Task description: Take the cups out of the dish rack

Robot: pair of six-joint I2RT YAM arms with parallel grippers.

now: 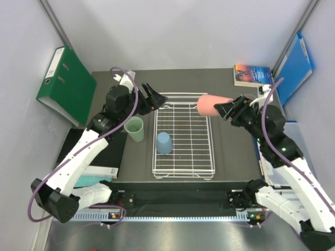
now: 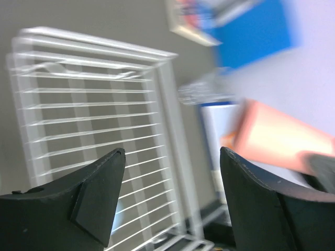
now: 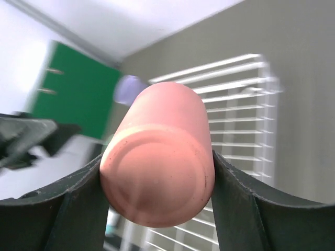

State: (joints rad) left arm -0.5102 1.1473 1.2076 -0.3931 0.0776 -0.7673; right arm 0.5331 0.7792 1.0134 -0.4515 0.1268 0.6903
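One salmon pink cup (image 1: 210, 105), one mint green cup (image 1: 135, 128), one light blue cup (image 1: 164, 142), one wire dish rack (image 1: 212, 151), one green binder (image 1: 67, 83), one book (image 1: 252, 74).

We see a salmon pink cup (image 1: 211, 105) sideways above the white wire dish rack (image 1: 193, 151)'s far right corner, a light blue cup (image 1: 164, 142) inverted inside, a mint green cup (image 1: 134, 128) upright just left.

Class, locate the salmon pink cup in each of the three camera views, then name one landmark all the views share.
Top external: the salmon pink cup, upper right of centre, held sideways over the dish rack's far right corner.
Left wrist: the cup, blurred, at the right edge.
Right wrist: the cup fills the centre foreground, clamped in the right pincer.
Shared landmark: the white dish rack.
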